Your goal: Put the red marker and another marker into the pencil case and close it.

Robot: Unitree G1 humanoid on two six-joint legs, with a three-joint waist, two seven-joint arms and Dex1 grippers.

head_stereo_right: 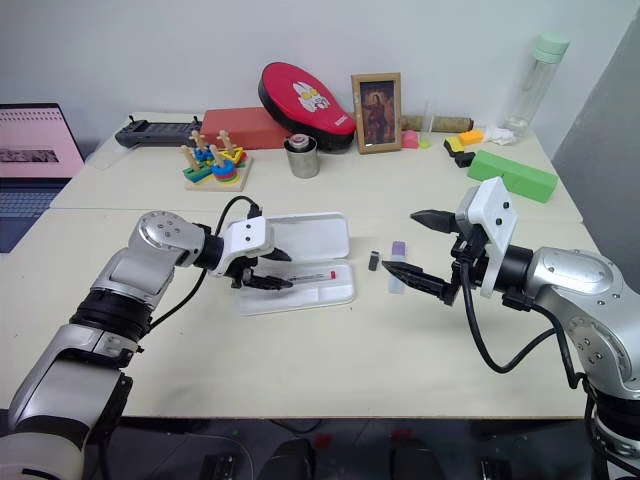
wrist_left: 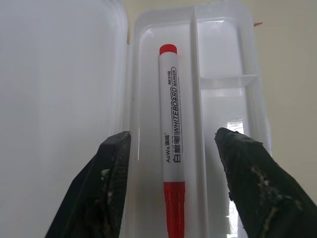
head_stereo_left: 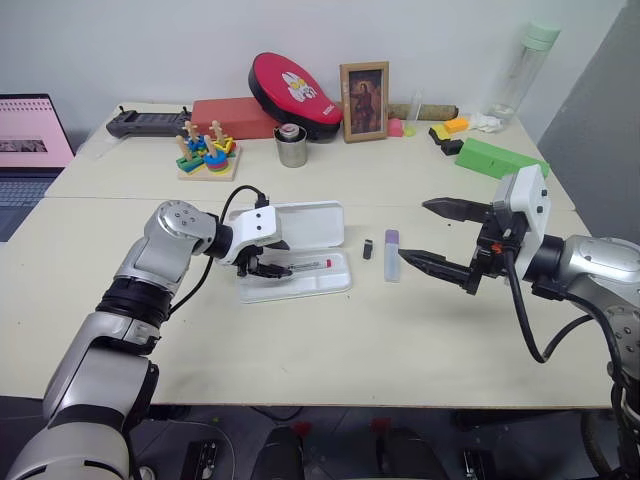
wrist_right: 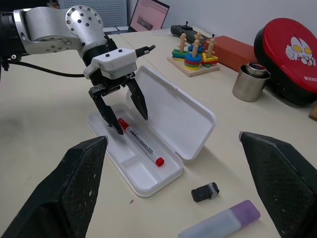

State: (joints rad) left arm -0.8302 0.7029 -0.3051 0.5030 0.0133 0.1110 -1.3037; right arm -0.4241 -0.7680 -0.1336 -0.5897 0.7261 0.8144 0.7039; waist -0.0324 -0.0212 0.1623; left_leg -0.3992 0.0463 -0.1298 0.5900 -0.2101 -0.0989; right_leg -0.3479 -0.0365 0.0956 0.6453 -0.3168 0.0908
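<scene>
I see the red marker (wrist_left: 173,144) lying in the open pencil case (head_stereo_left: 325,280), my left fingers (wrist_right: 124,106) spread around it; right fingers (head_stereo_left: 440,235) wide, empty. The purple-capped marker (head_stereo_left: 392,255) waits on the desk (head_stereo_left: 330,350); lid unclosed.

Colours on the table, items as laid out
White pencil case (wrist_right: 195,119); red marker (wrist_left: 172,144), white barrel, red cap and end, black lettering; another marker (wrist_right: 223,221), purple cap, pale body; green block (head_stereo_left: 497,157).

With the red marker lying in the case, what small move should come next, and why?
Probably lower the open right pincer onto the purple-capped marker. It lies on the table beside the open pencil case, while the red marker rests in its long compartment between the open left pincer's fingers.
</scene>
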